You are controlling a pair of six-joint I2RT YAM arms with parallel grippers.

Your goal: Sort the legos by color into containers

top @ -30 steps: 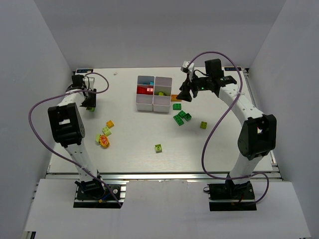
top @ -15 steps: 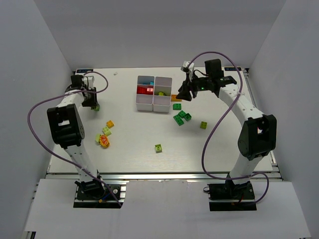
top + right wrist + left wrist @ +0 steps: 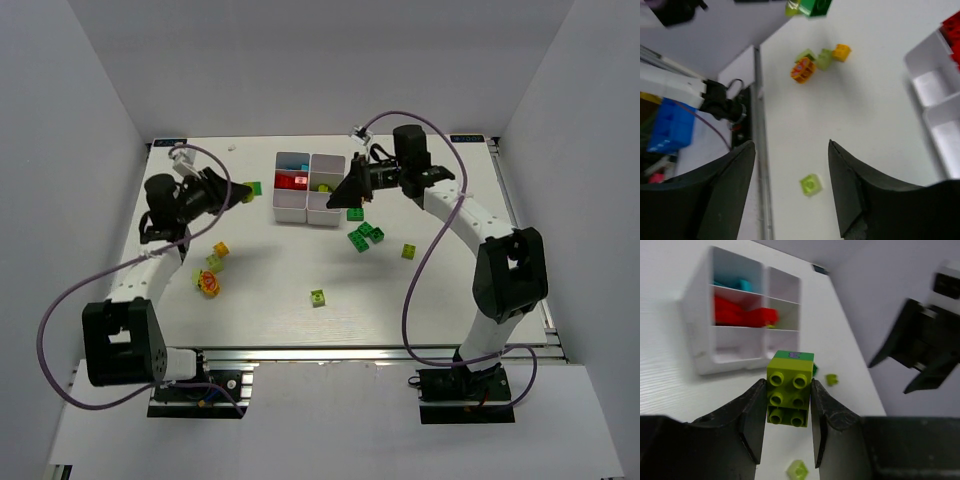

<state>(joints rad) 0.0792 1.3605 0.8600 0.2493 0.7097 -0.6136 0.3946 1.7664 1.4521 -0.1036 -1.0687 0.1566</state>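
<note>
- left hand point(image 3: 246, 190) is clamped partway shut on a lime brick point(image 3: 788, 392), up in the air just left of the tray point(image 3: 695, 347)
- looks like a green piece point(image 3: 795, 355) is stuck on its far end, so dropping both into one compartment would mix colours
- right hand point(image 3: 790, 150) hangs wide open and empty at the tray's right side, so the two hands might bump over it
- no writing i can read. there's a purplish mark on the green piece, but it's too blurry

lime brick point(image 3: 788, 397), white tray point(image 3: 729, 361), red bricks point(image 3: 737, 316), light-blue brick point(image 3: 737, 285)
</note>
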